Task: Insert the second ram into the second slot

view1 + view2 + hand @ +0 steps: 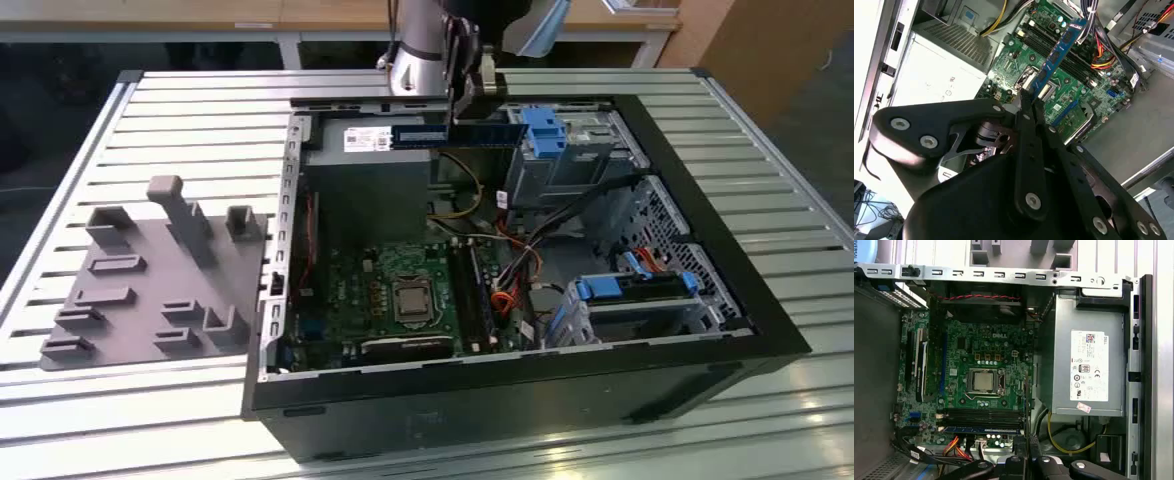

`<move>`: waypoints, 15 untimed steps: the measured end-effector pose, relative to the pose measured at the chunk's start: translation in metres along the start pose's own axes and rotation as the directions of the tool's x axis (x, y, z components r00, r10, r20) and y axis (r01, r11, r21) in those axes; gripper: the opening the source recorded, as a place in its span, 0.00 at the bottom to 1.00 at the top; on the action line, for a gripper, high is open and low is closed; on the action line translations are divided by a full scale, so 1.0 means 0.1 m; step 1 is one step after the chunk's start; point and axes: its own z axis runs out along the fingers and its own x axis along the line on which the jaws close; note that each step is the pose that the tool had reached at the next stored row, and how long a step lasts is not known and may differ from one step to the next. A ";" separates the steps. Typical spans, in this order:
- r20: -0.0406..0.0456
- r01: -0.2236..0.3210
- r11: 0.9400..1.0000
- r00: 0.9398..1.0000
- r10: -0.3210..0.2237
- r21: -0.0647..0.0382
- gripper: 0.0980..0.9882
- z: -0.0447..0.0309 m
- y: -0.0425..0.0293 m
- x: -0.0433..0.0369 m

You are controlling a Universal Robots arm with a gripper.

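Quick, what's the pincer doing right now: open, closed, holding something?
Pincer: shut on the second ram, which it holds raised over the open computer case.

A slatted metal table [187, 110] carries an open black computer case [441, 400], which takes up most of the side toward the exterior view's right and reaches close to the table's near edge. Beside it, along the table's edge at the exterior view's left, lies a grey moulded fixture [147, 290] with upright posts. Inside the case, a grey power supply [367, 190] with a white label sits at the far end. The green motherboard [387, 300] lies just nearer, with its processor socket [407, 297] near the middle. Bright-blue drive-bay tabs [545, 130] stand toward the case's far corner, and red and orange cables [505, 300] run beside the board.
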 end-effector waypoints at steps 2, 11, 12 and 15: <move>0.000 0.000 1.000 1.000 0.000 0.000 0.04 0.000 0.000 0.000; 0.000 0.000 1.000 1.000 0.000 0.000 0.04 -0.001 0.001 0.053; 0.000 0.000 1.000 1.000 0.000 0.000 0.04 -0.001 0.002 0.061; 0.001 -0.016 1.000 1.000 0.016 0.000 0.04 -0.001 0.002 0.067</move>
